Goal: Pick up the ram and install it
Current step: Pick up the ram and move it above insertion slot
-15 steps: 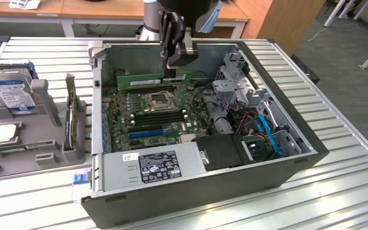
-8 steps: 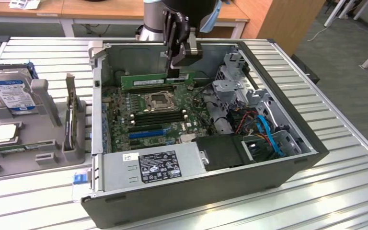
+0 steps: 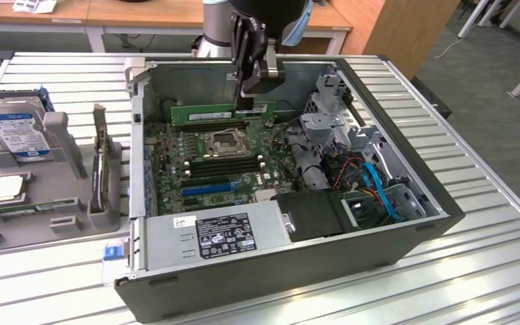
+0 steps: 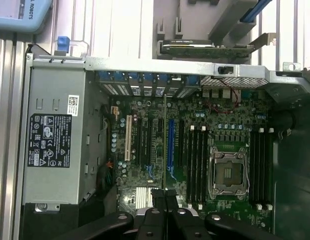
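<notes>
The ram, a long green stick with black chips, hangs level inside the open computer case, above the motherboard's back edge and just behind the empty processor socket. My gripper comes down from above and is shut on the stick near its end toward the exterior view's right. In the wrist view the black fingers press together at my gripper; the stick between them is edge-on and hard to make out. Black memory slots run beside the socket.
A grey fixture tray on the exterior view's left holds a blue-labelled hard drive, a square processor chip and an upright card. The power supply, drive cage and blue cables crowd the case.
</notes>
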{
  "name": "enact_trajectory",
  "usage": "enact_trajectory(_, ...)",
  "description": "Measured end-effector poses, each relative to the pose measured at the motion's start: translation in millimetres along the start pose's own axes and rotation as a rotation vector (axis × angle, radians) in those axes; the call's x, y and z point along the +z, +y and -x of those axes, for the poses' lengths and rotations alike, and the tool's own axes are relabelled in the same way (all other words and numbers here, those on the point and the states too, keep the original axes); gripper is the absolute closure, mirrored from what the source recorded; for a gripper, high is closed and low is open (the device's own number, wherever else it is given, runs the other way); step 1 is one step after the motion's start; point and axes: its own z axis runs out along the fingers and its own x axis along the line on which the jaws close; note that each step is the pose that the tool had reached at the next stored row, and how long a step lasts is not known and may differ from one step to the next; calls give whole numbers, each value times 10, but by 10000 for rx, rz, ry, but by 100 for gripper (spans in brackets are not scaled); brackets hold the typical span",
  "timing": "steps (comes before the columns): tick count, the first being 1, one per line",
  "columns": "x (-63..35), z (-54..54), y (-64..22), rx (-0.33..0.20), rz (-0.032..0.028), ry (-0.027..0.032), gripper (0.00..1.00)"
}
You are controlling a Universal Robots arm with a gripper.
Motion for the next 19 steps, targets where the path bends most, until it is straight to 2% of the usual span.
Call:
enact_trajectory(5,2,20,-1,3,-1,-1,89)
enact_trajectory(19,38,232,-6,5,0,-23,89)
